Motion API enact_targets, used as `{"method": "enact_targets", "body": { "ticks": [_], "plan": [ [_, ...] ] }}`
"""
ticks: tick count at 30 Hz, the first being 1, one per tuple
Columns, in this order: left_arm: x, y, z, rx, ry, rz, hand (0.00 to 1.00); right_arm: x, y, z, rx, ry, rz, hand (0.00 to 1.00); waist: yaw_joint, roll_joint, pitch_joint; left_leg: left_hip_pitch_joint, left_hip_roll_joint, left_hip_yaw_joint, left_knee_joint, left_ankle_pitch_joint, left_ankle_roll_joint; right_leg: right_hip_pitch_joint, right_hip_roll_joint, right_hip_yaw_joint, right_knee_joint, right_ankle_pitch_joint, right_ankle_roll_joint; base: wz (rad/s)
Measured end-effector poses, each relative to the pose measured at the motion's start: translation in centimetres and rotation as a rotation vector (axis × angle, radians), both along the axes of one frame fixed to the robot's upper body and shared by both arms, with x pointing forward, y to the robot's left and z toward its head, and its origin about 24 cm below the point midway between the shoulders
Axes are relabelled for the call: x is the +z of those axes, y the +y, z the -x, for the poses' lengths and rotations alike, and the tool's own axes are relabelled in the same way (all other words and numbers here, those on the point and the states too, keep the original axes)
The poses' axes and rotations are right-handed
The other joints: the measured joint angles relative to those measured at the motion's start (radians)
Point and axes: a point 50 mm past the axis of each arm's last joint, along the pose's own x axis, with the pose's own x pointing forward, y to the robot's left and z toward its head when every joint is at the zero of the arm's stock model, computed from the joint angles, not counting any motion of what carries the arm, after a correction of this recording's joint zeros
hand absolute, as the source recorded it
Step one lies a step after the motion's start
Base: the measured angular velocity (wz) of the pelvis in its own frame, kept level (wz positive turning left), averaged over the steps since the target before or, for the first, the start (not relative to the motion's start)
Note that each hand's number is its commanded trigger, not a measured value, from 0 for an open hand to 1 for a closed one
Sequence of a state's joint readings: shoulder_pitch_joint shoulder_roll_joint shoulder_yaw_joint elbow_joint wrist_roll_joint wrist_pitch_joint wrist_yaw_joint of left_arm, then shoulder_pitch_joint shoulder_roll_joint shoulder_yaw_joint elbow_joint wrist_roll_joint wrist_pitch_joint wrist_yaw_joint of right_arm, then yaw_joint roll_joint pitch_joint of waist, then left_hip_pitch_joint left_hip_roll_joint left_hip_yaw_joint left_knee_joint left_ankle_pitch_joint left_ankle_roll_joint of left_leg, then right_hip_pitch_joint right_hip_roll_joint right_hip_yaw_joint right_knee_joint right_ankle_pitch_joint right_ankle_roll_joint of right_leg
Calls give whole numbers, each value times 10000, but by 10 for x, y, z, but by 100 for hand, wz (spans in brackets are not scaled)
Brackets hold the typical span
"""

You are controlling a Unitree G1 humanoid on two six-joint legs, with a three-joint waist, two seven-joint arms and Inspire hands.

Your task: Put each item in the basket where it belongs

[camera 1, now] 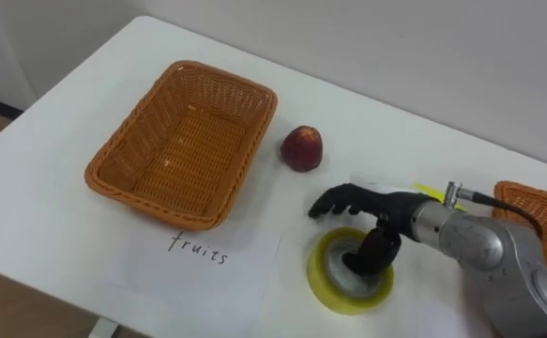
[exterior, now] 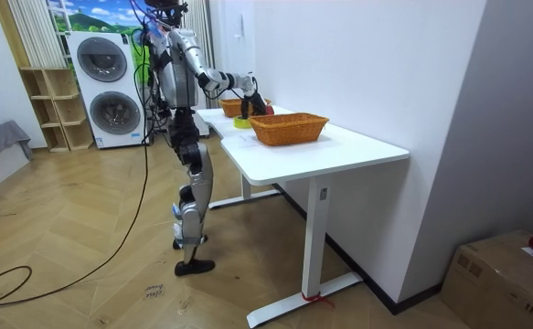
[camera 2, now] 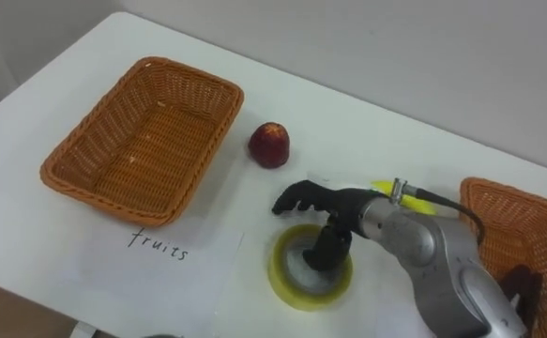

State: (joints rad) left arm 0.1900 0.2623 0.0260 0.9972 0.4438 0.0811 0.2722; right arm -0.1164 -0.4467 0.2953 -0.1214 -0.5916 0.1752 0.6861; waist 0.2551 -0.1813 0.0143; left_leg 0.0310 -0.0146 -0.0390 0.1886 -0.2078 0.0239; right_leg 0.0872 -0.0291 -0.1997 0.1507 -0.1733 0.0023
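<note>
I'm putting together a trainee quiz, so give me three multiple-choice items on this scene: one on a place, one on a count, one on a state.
1. Where is the red fruit relative to the labelled basket?
A inside it
B beside it, on the table
C on the floor

2. How many wicker baskets stand on the table?
A one
B two
C three

3. The labelled basket is:
A empty
B full
C overturned

Answers:
1 B, the fruit sits on the white top just off the basket's right wall.
2 B, a second basket shows at the right edge.
3 A, its woven bottom lies bare.
</note>
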Motion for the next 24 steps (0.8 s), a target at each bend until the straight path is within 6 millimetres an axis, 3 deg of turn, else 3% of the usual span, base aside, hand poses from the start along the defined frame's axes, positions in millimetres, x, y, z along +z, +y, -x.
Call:
{"method": "enact_targets", "body": {
  "ticks": [12,21,24],
  "plan": [
    [2,0,-2,148,-380,-93,0,-6,-3,2,-327,-72,-200,100,-155,-10,-6,-14,6,47,-19,-1,2,-19,0,53,-8,0,0,0],
    [1,-5,7,246,-445,15,0,-3,-4,8,-467,-514,-609,100,-739,251,46,1,11,216,-23,-2,3,-72,-4,259,1,0,0,-6],
    [-2,-10,12,341,-378,103,0,12,-13,4,-878,-1312,-773,100,-887,387,-1,36,16,410,-55,2,8,-167,-5,524,16,0,0,-25]
  ]
}}
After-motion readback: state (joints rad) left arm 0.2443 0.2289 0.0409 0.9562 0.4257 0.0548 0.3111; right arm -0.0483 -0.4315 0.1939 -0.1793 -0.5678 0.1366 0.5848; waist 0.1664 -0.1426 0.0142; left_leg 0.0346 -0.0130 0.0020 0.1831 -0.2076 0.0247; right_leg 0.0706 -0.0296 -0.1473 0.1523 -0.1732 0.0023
